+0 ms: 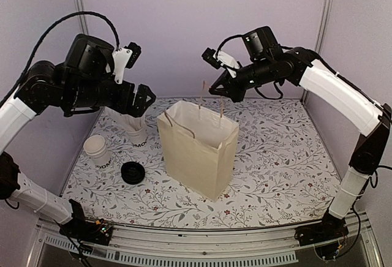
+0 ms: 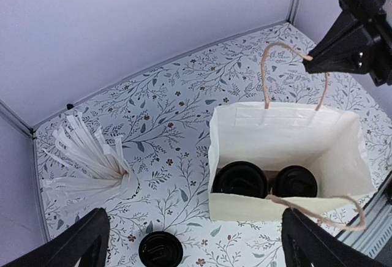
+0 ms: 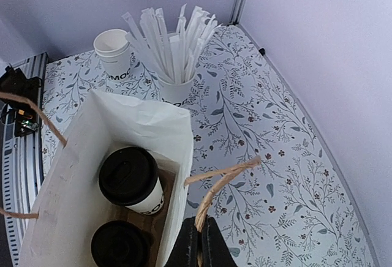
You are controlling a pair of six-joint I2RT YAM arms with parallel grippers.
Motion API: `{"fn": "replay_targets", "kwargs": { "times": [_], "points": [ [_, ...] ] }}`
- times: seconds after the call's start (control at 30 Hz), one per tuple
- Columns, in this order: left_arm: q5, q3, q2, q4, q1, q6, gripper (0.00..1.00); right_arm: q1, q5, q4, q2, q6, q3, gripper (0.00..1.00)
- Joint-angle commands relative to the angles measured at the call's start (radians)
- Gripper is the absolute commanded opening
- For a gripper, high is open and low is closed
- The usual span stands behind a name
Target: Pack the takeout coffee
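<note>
A cream paper bag (image 1: 199, 147) stands upright mid-table. Inside it sit two takeout coffees, white cups with black lids (image 3: 128, 175) (image 3: 119, 245), also visible from above in the left wrist view (image 2: 240, 178) (image 2: 294, 181). My right gripper (image 3: 199, 237) is shut on one twisted paper handle (image 3: 223, 178) of the bag, above its far rim (image 1: 214, 88). The bag's other handle hangs free at its near side. My left gripper (image 2: 194, 213) hovers open, high over the table left of the bag (image 1: 144, 98), holding nothing.
A loose black lid (image 1: 132, 172) lies on the floral mat left of the bag. Stacked lidless white cups (image 1: 98, 150) and a white cup of white sticks (image 1: 136, 129) stand at the far left. Walls close in on three sides.
</note>
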Motion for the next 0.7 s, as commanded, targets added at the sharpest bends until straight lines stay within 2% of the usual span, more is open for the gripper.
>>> {"fn": "replay_targets", "kwargs": {
  "times": [0.0,0.23,0.53,0.67],
  "points": [
    [-0.030,-0.059,-0.039,0.094,-0.008,0.066,1.00,-0.042,0.059,0.014,0.030,-0.024,0.081,0.02],
    [-0.040,-0.121,-0.061,0.161,-0.001,0.130,1.00,-0.043,0.056,0.036,0.056,-0.071,0.103,0.00],
    [-0.044,-0.152,-0.073,0.188,0.013,0.161,1.00,-0.034,-0.205,-0.052,0.017,-0.134,0.068,0.01],
    [-0.040,-0.164,-0.073,0.199,0.026,0.170,1.00,0.004,-0.242,-0.076,-0.032,-0.183,0.011,0.03]
  ]
}}
